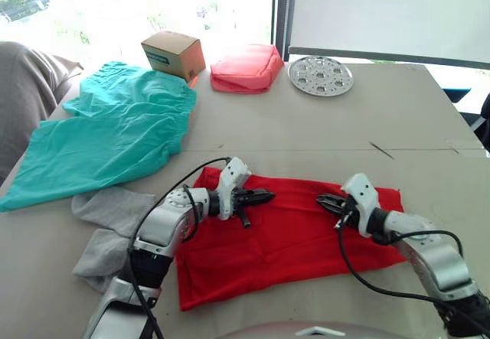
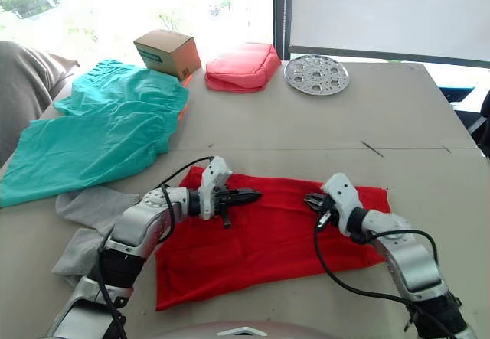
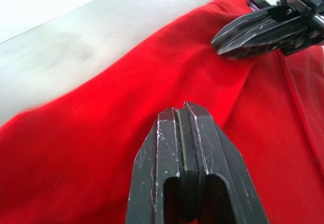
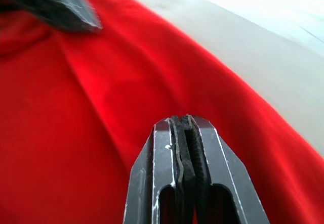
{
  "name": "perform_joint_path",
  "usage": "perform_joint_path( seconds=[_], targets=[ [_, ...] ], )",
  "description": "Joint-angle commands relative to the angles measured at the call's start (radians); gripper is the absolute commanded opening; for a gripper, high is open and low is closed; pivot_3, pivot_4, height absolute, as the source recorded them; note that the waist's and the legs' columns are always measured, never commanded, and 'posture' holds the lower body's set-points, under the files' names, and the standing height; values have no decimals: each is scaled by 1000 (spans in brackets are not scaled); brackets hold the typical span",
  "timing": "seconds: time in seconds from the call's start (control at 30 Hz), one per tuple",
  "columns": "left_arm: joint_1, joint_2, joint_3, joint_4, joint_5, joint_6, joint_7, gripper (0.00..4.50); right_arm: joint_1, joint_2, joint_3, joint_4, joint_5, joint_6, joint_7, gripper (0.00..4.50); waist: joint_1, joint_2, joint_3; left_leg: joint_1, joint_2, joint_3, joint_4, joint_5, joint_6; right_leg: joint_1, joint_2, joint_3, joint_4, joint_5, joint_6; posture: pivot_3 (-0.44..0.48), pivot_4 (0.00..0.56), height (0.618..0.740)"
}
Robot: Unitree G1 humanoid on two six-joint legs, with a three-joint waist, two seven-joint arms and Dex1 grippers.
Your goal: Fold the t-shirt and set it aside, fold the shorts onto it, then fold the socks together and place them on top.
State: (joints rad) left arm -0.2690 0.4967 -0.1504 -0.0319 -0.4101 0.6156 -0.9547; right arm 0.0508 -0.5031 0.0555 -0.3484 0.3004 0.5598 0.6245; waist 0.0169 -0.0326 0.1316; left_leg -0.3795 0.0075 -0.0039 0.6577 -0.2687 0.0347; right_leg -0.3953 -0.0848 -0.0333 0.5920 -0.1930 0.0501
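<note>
The red t-shirt (image 1: pixel 295 236) lies flat on the table near its front edge, folded into a wide band. My left gripper (image 1: pixel 266 197) hovers over the shirt's upper left part, shut, with no cloth between its fingers (image 3: pixel 195 133). My right gripper (image 1: pixel 325 200) is over the shirt's upper right part, also shut and empty, pointing at the left one across a short gap. The teal shorts (image 1: pixel 107 136) lie spread at the far left. The grey socks (image 1: pixel 107 228) lie crumpled at the left, beside my left arm and just left of the shirt.
At the back stand a cardboard box (image 1: pixel 173 53), a coral-pink pouch (image 1: pixel 245 68) and a round perforated metal plate (image 1: pixel 321 75). A grey cloth-covered shape (image 1: pixel 23 94) sits past the table's left edge. A seam (image 1: pixel 321 152) crosses the table behind the shirt.
</note>
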Motion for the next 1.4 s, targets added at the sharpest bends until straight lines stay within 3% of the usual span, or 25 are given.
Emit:
perform_joint_path(
  seconds=[0.03,0.23,0.33,0.43,0.53,0.57,0.6,0.63,0.77,0.8,0.83,0.93,1.07,1.4],
  targets=[
    [47,57,97,6,-56,72,-3,72,80,2,-225,9,54,112,-108,0,0,1,-2,0,0,0,0,0,0,0,0,0,0,0,0,0,150,739],
    [109,78,199,-7,-137,143,23,72,138,35,-386,38,60,139,-232,0,0,2,-5,0,0,0,0,0,0,0,-1,0,0,-2,2,0,150,739],
    [140,86,215,-15,-141,140,33,72,146,36,-406,80,36,110,-258,0,-1,4,-6,0,0,0,0,0,0,0,-1,0,0,-1,2,0,150,739],
    [146,81,225,-23,-145,132,45,72,148,31,-399,90,25,54,-254,0,0,6,-8,0,0,0,0,0,0,0,-1,0,0,-1,2,0,150,739],
    [120,74,299,-67,-231,130,23,72,168,-15,-412,17,101,10,-123,0,1,7,-7,0,0,1,0,0,0,0,-1,1,-1,-2,3,0,150,739],
    [107,78,322,-81,-260,150,23,0,177,-36,-408,2,104,-4,-91,618,3,8,-6,-1,0,0,0,0,1,0,-1,0,-1,-2,3,0,150,739],
    [98,93,338,-96,-292,179,9,0,185,-57,-402,-9,102,-18,-68,913,2,8,-6,-2,0,0,0,0,1,-1,-1,0,-1,-2,3,0,150,739],
    [92,114,342,-108,-304,191,-7,679,187,-73,-401,-20,103,-30,-52,1394,0,7,-5,-2,0,0,0,0,1,-1,-1,0,-1,-2,2,0,150,739],
    [45,200,341,-92,-290,185,-46,2382,195,-165,-401,-100,91,-34,2,3317,-3,10,-3,-1,0,1,-1,0,1,-1,0,1,-1,-2,3,0,150,739],
    [26,219,329,-77,-278,180,-58,2538,192,-184,-406,-113,101,-26,20,3641,-3,9,-3,-1,0,1,-1,0,1,-1,0,1,-1,-2,3,0,150,739],
    [-1,240,304,-55,-248,166,-68,3155,174,-207,-412,-121,110,11,17,4052,-3,9,-3,-1,0,1,-1,0,1,-1,0,1,-1,-2,3,0,150,739],
    [-98,270,208,29,-135,100,-77,3302,104,-329,-354,-99,9,59,1,4052,-1,9,-3,-1,0,1,-1,0,1,-1,0,1,-1,-2,4,0,150,739],
    [-214,273,89,144,-32,30,-143,3302,-29,-403,-278,12,19,196,29,4052,1,5,-1,-2,-3,1,-1,0,1,-1,0,1,-2,-1,2,0,150,739],
    [-405,260,-128,488,236,-200,-289,3302,-199,-419,-116,135,20,428,58,4052,-2,4,1,-2,-2,1,-2,0,1,-2,0,1,-2,0,0,0,150,739]
  ],
)
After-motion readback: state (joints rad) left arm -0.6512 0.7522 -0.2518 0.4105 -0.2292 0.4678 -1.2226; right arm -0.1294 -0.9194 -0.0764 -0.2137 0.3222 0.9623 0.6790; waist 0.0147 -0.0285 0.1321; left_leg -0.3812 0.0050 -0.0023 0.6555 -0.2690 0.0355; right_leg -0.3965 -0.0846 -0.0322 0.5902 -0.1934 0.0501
